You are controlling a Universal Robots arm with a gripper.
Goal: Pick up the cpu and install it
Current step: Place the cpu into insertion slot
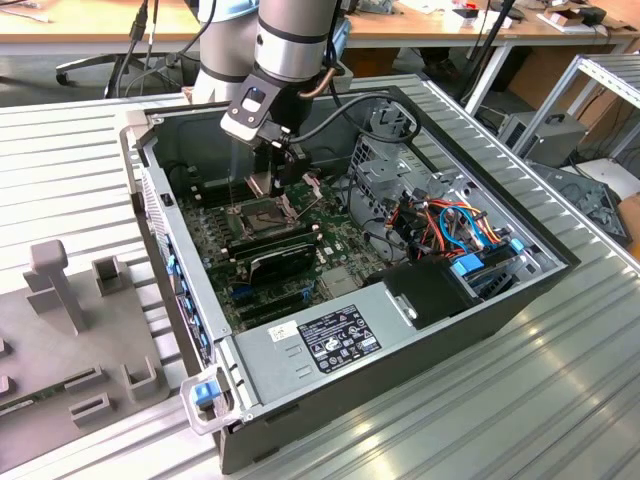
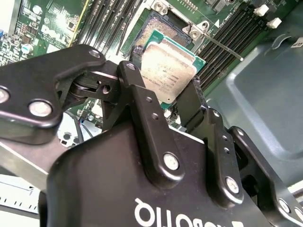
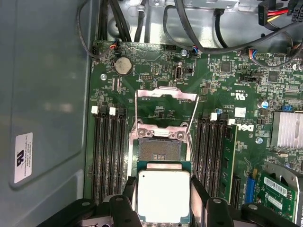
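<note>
The cpu (image 3: 163, 196) is a thin square chip with a pale metal face and a green rim, and my gripper (image 3: 164, 201) is opening around it, one black finger (image 3: 129, 198) on each side. It hangs just above the motherboard, beside the open socket (image 3: 158, 149), whose metal frame (image 3: 165, 94) is flipped up. In the second wrist view the cpu (image 2: 168, 66) sits tilted between the fingers (image 2: 137, 82), over the socket's edge (image 2: 158, 21). The exterior view has the gripper (image 1: 266, 182) inside the computer case, opening around the cpu (image 1: 258, 183) above the socket (image 1: 258, 215).
Black memory slots (image 3: 108, 156) flank the socket, with a memory stick (image 3: 232, 161) in one. Cable bundles (image 1: 455, 225) and a drive cage (image 1: 395, 160) fill the case's far side. The case wall (image 1: 160, 200) stands close. A grey fixture (image 1: 70, 330) lies outside.
</note>
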